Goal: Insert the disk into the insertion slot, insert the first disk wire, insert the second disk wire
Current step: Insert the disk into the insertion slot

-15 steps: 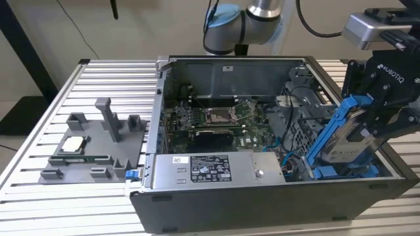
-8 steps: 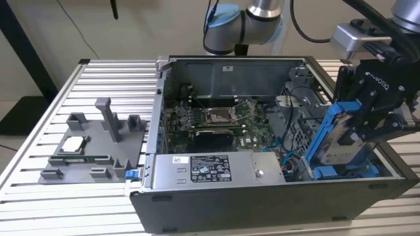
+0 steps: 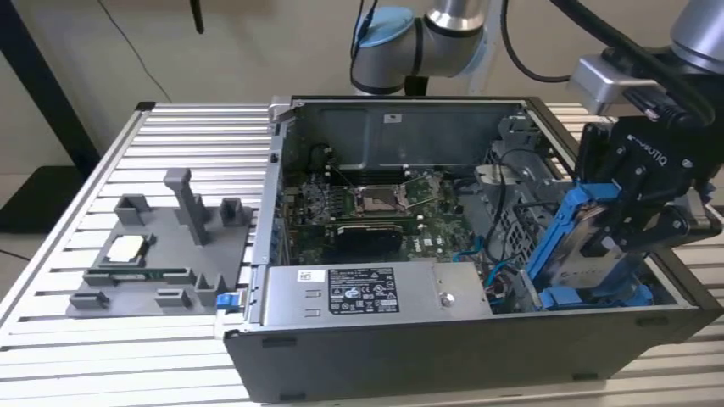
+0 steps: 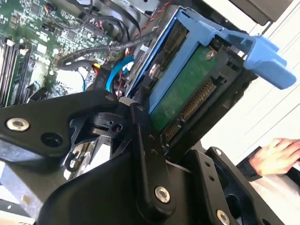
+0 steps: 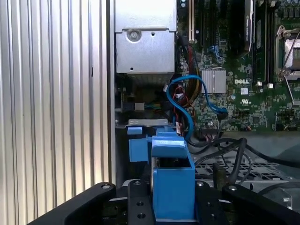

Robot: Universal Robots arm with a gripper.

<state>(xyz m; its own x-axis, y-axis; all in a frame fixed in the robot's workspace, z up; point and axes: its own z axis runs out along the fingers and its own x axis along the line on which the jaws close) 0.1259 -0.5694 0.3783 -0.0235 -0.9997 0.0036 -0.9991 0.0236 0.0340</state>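
Closest to the lens in the second wrist view we saw the black jointed links of the gripper (image 4: 149, 123), closed on the flat silver-grey hard disk (image 4: 185, 91) in its bright blue plastic carrier frame. The disk's green circuit board and bare connector strip faced us. We saw the same grip in the exterior view: the gripper (image 3: 616, 242) clamped the disk (image 3: 579, 246), which stood on end, slightly tilted, inside the open dark grey computer case (image 3: 453, 356).

Directly below the gripper lay the insertion slot (image 3: 565, 298), a grey metal bay with blue plastic clips. The disk's lower end reached down to it, but we could not tell whether it had seated.

In the first wrist view a thin blue cable (image 5: 180, 101) looped loose over the green motherboard (image 5: 243, 89), just beyond the gripper and apart from the disk (image 5: 173, 180). Farther from the gripper stood the grey labelled power-supply box (image 3: 374, 292).

The case rested on a slatted aluminium bench (image 3: 136, 136). Well away from the gripper, across the case, sat a grey plastic fixture (image 3: 158, 246). A person's hand (image 4: 276, 157) rested outside the case, near the gripper.
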